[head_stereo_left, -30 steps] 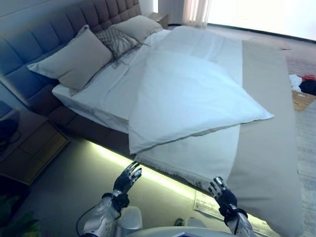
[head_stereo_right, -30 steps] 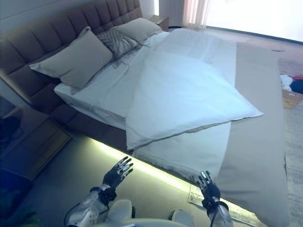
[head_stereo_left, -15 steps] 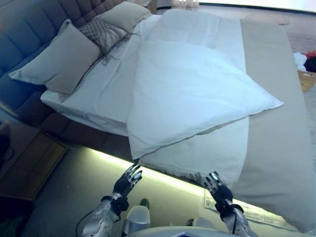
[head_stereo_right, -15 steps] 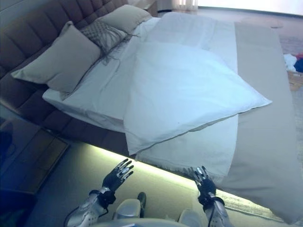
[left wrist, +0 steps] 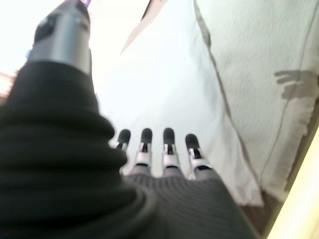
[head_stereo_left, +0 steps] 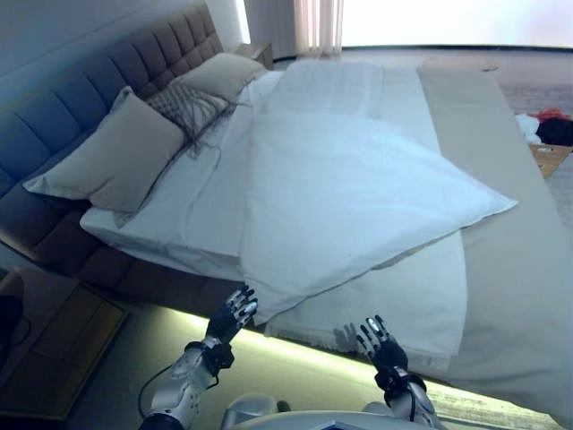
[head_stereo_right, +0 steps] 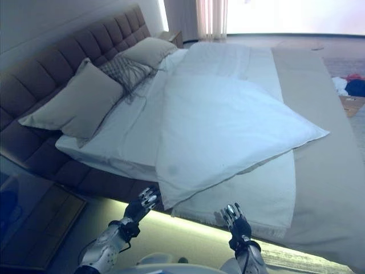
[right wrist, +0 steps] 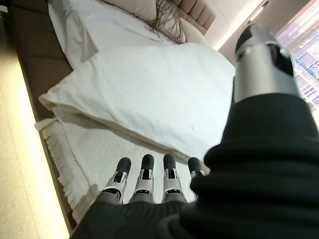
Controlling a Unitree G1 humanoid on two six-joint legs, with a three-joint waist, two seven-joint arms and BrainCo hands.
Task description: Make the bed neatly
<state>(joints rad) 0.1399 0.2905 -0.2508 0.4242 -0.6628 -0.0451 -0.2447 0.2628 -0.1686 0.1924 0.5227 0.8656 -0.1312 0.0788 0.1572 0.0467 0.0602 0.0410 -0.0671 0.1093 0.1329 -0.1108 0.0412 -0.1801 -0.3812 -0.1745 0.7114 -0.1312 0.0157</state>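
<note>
Duvet corner just beyond left robot hand; right robot hand near; both spread, empty.

Bright window glare, glowing under-bed strip

Both arms are raised forward from the bottom of the head views, forearms angled upward. The left hand is held with fingers straight and slightly spread, thumb set apart; nothing is gripped. The right hand is likewise held up, fingers extended in a row and splayed, nothing enclosed. Both are seen close to the near side edge of the bed; contact cannot be confirmed. The hands are kept well apart from each other.
</note>
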